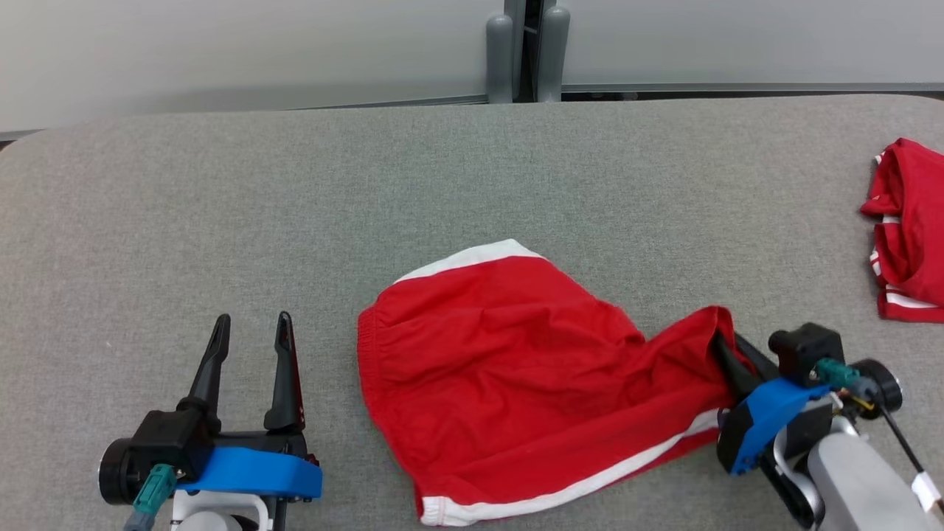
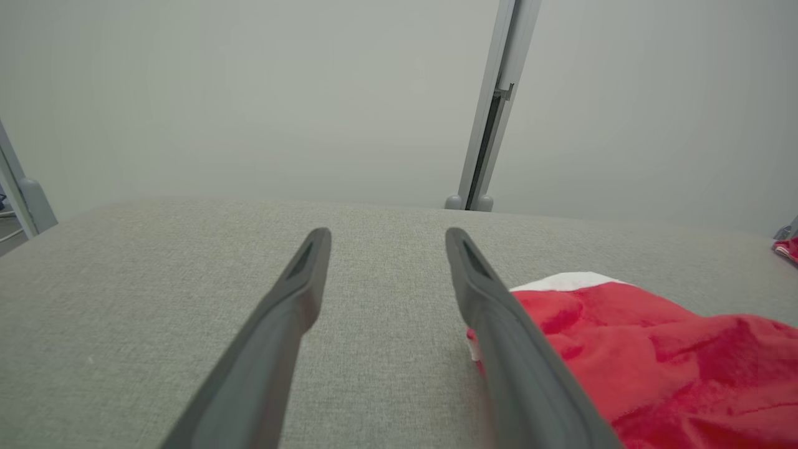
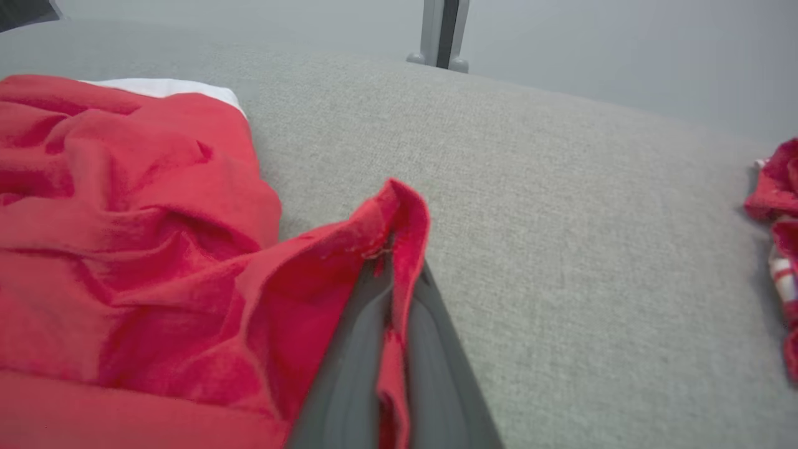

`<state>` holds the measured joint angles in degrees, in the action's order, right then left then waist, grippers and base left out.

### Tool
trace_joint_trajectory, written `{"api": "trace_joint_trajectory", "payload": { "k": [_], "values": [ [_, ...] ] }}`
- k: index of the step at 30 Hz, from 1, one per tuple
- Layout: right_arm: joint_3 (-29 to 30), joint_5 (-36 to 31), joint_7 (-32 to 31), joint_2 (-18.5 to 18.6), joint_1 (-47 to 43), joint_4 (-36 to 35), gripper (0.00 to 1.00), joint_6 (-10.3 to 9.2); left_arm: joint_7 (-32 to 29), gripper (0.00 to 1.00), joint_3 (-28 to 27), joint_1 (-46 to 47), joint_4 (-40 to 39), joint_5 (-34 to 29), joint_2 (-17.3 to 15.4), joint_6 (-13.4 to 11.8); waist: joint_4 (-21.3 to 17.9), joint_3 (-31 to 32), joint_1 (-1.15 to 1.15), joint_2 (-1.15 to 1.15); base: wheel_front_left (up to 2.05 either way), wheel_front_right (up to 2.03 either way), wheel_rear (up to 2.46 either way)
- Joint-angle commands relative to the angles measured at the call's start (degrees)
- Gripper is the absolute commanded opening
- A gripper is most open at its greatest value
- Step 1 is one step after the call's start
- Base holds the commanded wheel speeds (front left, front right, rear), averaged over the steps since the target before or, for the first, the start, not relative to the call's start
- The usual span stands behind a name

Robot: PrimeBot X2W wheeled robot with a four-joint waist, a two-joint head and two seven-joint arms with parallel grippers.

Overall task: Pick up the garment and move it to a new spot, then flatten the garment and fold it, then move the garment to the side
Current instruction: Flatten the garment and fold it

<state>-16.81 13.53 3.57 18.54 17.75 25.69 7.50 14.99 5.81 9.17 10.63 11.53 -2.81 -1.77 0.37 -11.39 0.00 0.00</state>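
The garment (image 1: 509, 369) is a pair of red shorts with white trim, lying crumpled on the grey table near its front middle. Its right end is drawn out toward my right gripper (image 1: 726, 346), which is shut on that red edge. In the right wrist view the two fingers of my right gripper (image 3: 393, 274) pinch a fold of the garment (image 3: 143, 237) between them. My left gripper (image 1: 251, 324) is raised above the table at the front left, open with nothing between its fingers, just left of the garment. In the left wrist view my left gripper (image 2: 386, 240) stands open over bare cloth, the garment (image 2: 654, 355) to its right.
A second red and white piece of clothing (image 1: 907, 228) lies bunched at the table's right edge, seen also in the right wrist view as red clothing (image 3: 776, 206). The grey padded table (image 1: 369, 184) has rounded far corners. Grey posts (image 1: 527, 51) stand behind its far edge.
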Motion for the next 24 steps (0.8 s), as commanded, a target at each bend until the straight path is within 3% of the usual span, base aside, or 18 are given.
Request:
{"api": "trace_joint_trajectory", "payload": {
  "k": [1,7,8,9,10,17,24],
  "values": [
    [0.2,-0.5,0.4,0.2,1.7,0.7,0.0,-0.02,0.3,1.0,0.1,0.6,-0.1,0.0,-0.2,-0.1,0.3,-0.5,0.0,0.0,0.0,0.0,0.0],
    [0.1,-0.3,0.5,-0.6,8.6,8.9,0.02,-0.02,0.3,1.0,0.6,1.7,0.0,0.3,-0.2,-0.3,1.1,-1.7,0.0,0.0,0.0,0.0,0.0],
    [-0.2,-0.4,0.9,-0.6,9.5,10.1,0.43,-0.02,0.3,1.0,0.7,1.8,0.0,0.3,-0.2,-0.4,1.2,-1.8,0.0,0.0,0.0,0.0,0.0],
    [-0.1,-0.2,1.9,-0.7,10.3,11.1,0.89,-0.02,0.2,1.0,0.7,1.9,0.0,0.4,-0.2,-0.4,1.3,-1.9,0.0,0.0,0.0,0.0,0.0],
    [0.0,0.0,2.8,-0.7,10.8,12.2,1.0,-0.02,0.3,1.0,0.7,2.0,0.0,0.4,-0.2,-0.5,1.3,-1.9,0.0,0.0,0.0,0.0,0.0],
    [3.7,-0.5,10.3,-0.3,11.8,15.0,1.0,-0.02,0.3,1.0,-0.1,1.3,0.0,0.0,-0.2,-0.7,-0.3,-1.2,0.0,0.0,0.0,0.0,0.0],
    [11.3,-3.3,11.6,-0.8,8.6,9.1,1.0,-0.02,0.3,1.0,-1.3,0.4,0.3,-1.1,-0.2,-0.1,-2.8,0.4,0.0,0.0,0.0,0.0,0.0]
  ]
}}
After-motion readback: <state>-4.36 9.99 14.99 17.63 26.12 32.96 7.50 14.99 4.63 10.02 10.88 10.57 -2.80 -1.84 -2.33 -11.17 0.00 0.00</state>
